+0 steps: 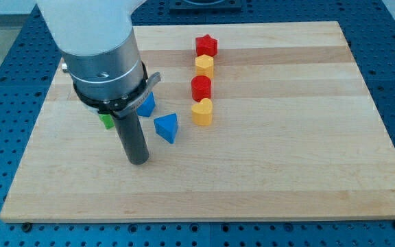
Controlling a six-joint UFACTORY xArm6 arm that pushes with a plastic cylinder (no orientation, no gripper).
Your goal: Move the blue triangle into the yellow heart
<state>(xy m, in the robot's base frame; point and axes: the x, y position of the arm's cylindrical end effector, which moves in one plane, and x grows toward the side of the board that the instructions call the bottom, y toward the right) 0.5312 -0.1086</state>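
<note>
The blue triangle (166, 127) lies on the wooden board (286, 151), left of the yellow heart (202, 112), with a small gap between them. My tip (138, 162) rests on the board below and to the left of the blue triangle, not touching it. A second blue block (147, 105) sits just above and left of the triangle, partly hidden by the arm.
A column of blocks runs up from the yellow heart: a red round block (201, 88), a yellow block (204, 66) and a red star (206, 46). A green block (106, 121) peeks out left of the rod. The arm's body (94, 48) covers the board's upper left.
</note>
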